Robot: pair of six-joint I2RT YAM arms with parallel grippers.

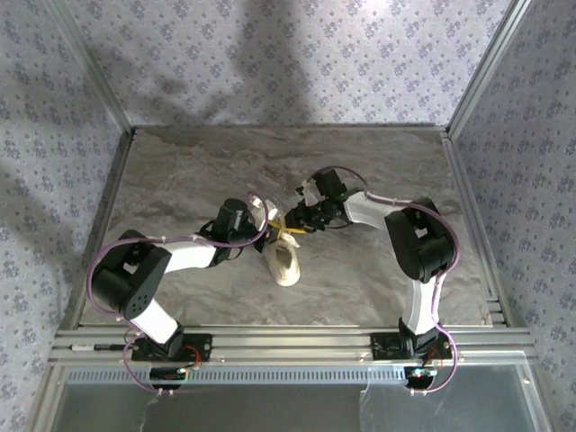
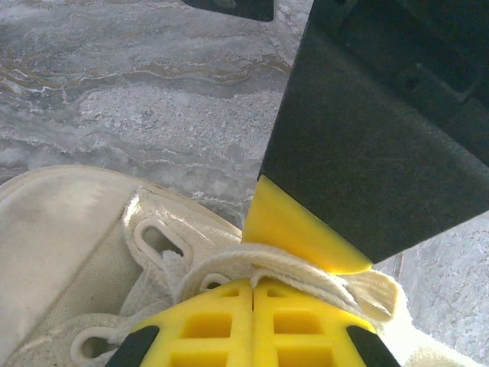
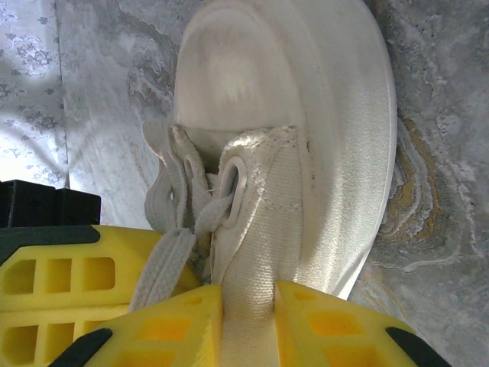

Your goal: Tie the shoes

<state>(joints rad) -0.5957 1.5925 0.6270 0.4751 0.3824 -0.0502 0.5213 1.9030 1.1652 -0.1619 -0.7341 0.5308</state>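
Left claw (image 2: 252, 294): pads pressed together, with a lace lying across their tips. Cannot tell whether it is nipped.
Right claw (image 3: 248, 310): narrow, with the canvas of the eyelet flap between the pads, seemingly pinched.
Laces (image 3: 164, 267): flat, white and limp. They would likely slip off smooth pads, so are best taken near the eyelets, flat side to the pad.
Sneaker (image 1: 287, 263): mid-table, toe toward the far edge, both claws at its far end. Light, soft canvas; it probably slides when tugged.
Table (image 1: 180, 171): smooth marbled top, so little grip expected.

Matt cream canvas sneaker (image 3: 306, 214), smooth rubbery sole rim (image 3: 387, 138), flat woven cloth laces (image 3: 164, 267), matt marbled stone-look table (image 2: 153, 99)
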